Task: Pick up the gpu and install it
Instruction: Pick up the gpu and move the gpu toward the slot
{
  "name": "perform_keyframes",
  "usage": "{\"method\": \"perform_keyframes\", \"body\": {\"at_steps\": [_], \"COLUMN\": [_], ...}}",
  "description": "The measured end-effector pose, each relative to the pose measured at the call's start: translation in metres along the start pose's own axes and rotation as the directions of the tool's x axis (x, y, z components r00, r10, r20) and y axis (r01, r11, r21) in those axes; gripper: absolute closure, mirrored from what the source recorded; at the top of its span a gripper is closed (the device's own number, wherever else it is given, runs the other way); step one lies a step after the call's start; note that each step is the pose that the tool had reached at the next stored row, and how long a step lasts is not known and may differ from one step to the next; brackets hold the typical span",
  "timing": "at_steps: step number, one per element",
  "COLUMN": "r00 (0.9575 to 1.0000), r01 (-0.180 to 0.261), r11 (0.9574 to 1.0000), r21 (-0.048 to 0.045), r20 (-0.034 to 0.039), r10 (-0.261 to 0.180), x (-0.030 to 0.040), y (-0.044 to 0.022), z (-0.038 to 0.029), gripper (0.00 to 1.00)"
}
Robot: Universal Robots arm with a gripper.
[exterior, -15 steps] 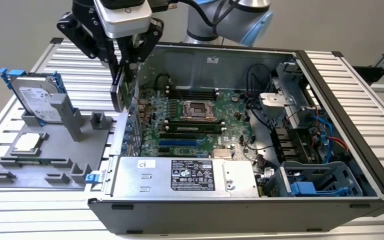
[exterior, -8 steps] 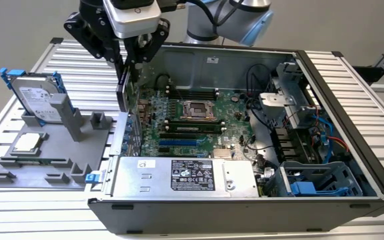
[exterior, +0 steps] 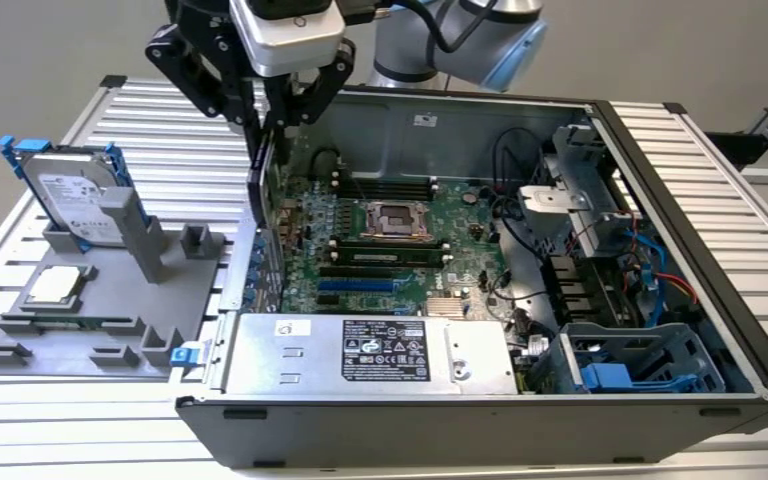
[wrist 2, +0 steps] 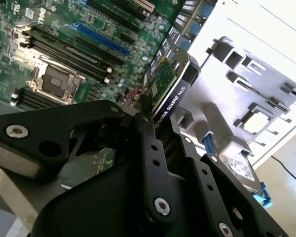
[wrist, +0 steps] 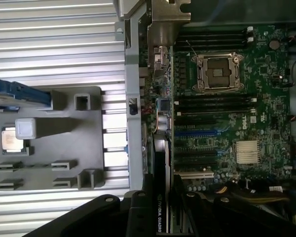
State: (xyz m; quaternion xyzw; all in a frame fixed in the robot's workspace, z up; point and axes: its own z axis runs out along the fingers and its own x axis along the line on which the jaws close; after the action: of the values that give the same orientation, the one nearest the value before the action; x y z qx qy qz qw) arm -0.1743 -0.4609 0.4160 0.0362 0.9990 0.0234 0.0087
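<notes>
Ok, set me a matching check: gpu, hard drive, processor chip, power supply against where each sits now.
Things:
1 gpu
2 hard drive
3 processor chip
4 power supply

Places:
A flat on the grey holder
B resting inside the case
C in the gripper
D upright in the grey holder

Pairs: 1-C, 2-D, 3-A, 4-B.

Black pincer (exterior: pixel 272 116), green-and-black gpu (wrist 2: pixel 163 85), green motherboard (exterior: pixel 478 215) — grey tray (exterior: pixel 184 290), blue-railed silver hard drive (exterior: pixel 75 200).

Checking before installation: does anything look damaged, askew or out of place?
Nothing stands out. The end effector grips the gpu over the open case, and the hard drive stands upright in its grey tray.
</notes>
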Motion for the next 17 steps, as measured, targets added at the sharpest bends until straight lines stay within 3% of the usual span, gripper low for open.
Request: {"method": "perform_keyframes", "body": {"at_steps": [17], "r00": [1.0], "r01": [0.0], "r11": [1.0], "r21": [0.0], "r20": [0.0], "r10": [0.0], "x": [-0.0179], "y": [0.003], "z": [0.0004], "gripper": [1.0]}}
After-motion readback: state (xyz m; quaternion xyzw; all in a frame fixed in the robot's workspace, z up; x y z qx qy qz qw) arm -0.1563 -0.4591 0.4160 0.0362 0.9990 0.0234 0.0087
